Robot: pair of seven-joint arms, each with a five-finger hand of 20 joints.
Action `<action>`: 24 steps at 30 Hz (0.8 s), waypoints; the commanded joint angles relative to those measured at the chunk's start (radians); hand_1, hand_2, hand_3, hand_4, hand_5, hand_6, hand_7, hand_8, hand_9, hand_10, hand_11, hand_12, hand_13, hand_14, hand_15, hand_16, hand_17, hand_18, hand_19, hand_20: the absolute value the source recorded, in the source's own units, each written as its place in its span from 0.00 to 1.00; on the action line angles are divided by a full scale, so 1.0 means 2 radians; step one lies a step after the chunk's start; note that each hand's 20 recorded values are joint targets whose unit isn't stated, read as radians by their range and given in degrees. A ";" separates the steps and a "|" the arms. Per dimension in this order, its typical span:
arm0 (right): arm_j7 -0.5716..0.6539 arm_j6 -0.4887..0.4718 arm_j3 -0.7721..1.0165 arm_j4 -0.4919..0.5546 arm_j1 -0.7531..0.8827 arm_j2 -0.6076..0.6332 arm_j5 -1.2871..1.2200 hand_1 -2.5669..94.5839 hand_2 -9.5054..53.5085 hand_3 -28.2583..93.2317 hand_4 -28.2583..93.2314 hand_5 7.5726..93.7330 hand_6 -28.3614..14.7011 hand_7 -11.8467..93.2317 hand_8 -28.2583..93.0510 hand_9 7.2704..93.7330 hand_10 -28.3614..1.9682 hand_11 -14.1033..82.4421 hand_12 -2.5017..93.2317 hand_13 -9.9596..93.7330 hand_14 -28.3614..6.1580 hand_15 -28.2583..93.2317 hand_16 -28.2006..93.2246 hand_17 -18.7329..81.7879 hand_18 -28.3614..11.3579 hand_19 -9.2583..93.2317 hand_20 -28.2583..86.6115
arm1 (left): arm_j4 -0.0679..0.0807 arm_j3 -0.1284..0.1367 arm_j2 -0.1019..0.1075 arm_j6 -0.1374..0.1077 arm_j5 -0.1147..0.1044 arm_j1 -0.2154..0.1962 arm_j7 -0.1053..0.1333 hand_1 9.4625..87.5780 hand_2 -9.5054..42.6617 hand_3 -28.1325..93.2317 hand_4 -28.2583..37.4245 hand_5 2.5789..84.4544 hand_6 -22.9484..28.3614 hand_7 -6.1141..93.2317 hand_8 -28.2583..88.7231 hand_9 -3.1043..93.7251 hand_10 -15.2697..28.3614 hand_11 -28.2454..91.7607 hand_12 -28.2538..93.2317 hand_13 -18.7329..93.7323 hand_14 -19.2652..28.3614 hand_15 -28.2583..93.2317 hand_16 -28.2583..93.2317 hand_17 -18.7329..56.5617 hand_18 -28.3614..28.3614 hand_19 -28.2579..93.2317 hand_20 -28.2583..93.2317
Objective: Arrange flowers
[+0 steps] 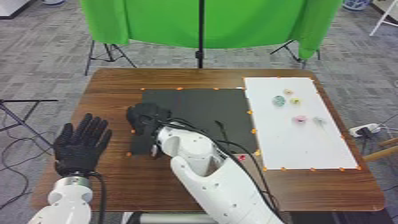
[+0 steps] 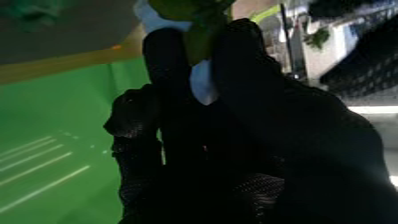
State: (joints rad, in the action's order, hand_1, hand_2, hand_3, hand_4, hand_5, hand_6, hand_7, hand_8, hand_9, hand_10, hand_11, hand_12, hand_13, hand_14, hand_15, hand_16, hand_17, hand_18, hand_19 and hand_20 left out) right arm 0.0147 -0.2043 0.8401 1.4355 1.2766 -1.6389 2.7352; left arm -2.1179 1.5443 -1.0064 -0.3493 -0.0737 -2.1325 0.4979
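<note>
One left robot hand (image 1: 80,145) is open; my right robot hand (image 1: 147,116) pinches a green-and-white item (image 2: 205,40) at the black mat (image 1: 195,100).

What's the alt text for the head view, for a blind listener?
A robot's black-gloved right hand is at the left side of a dark mat on a brown wooden table. Small pastel flowers lie on a white sheet at right; the open left hand is at left.
</note>
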 commanded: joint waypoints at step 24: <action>0.070 -0.014 -0.011 0.022 0.005 0.018 -0.016 0.55 0.00 0.91 0.00 0.64 0.63 0.40 0.08 0.64 0.46 0.45 0.22 0.65 0.46 0.82 0.50 0.52 0.11 1.00 0.74 | 0.007 -0.004 -0.006 0.005 -0.006 -0.005 -0.008 0.22 0.51 0.86 0.00 0.56 0.66 0.19 0.15 0.46 0.73 0.45 0.31 0.43 0.75 0.58 0.15 0.14 0.75 0.55 0.33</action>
State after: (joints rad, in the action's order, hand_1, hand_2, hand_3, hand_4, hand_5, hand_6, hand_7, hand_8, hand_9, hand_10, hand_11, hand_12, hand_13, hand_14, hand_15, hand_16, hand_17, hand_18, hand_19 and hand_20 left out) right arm 0.1519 -0.2425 0.8240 1.4540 1.2865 -1.6205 2.7012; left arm -2.1154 1.5439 -1.0080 -0.3473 -0.0785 -2.1329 0.4928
